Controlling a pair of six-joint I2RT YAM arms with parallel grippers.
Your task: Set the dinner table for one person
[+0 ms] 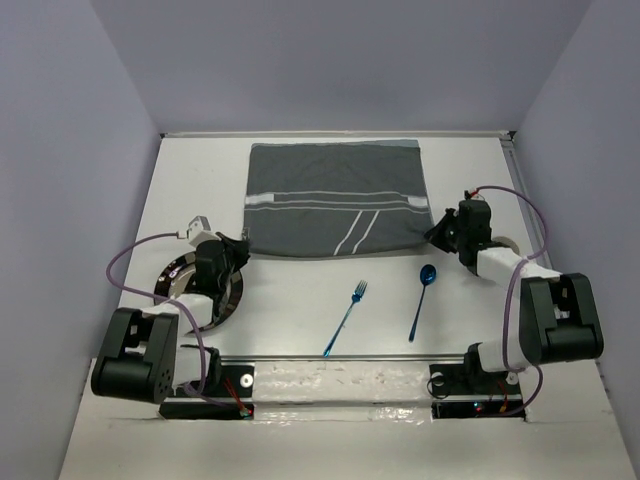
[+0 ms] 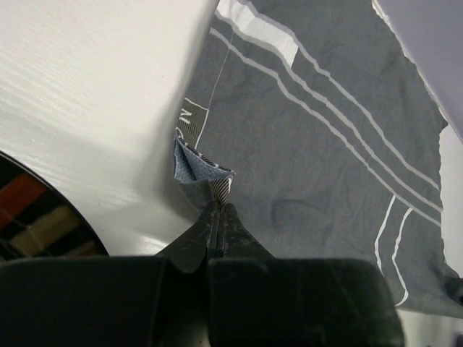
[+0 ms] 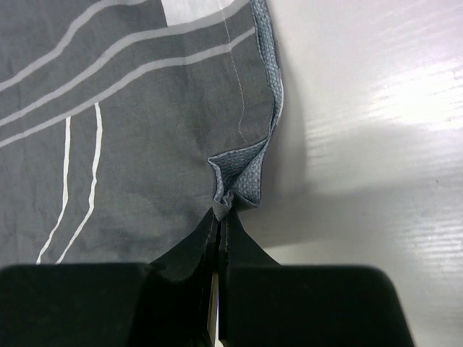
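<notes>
Plain pale lavender-grey walls close in on three sides, a back wall (image 1: 340, 60), a left wall (image 1: 60, 200) and a right wall (image 1: 600, 110), around a white matte desk (image 1: 290, 300) lit softly, with a mild sheen.

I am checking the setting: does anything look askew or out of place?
Yes. The placemat has its two near corners pinched and folded up by the left tool and right tool. The fork and spoon lie slanted on the bare table, off the placemat.
</notes>
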